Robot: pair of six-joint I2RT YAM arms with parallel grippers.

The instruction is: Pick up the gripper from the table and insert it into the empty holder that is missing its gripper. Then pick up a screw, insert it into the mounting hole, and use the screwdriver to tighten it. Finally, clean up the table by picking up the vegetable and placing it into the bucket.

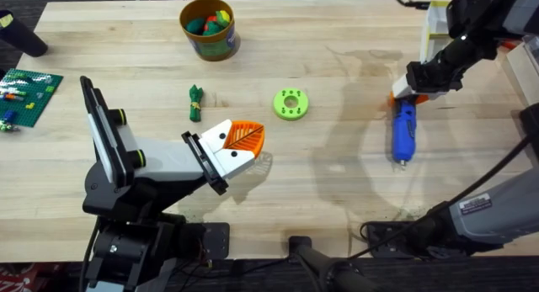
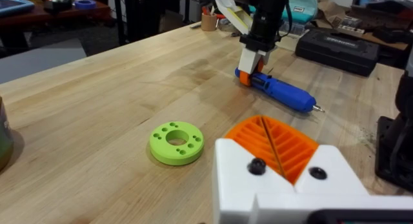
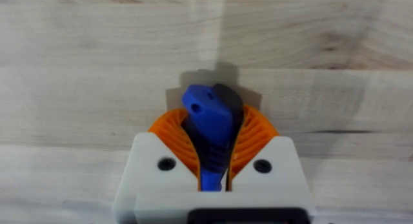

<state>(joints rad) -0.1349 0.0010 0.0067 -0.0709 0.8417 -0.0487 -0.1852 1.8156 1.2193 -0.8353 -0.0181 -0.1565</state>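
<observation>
Lying between the right pincer pads, the screwdriver.

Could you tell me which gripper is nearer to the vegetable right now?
Left. The left gripper hangs just beside the vegetable, toward the table's near edge. The right gripper is across the table, closed on the screwdriver's back end.

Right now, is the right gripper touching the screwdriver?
Touching. The right wrist view shows the right gripper with its orange pads pressed on both sides of the screwdriver.
</observation>
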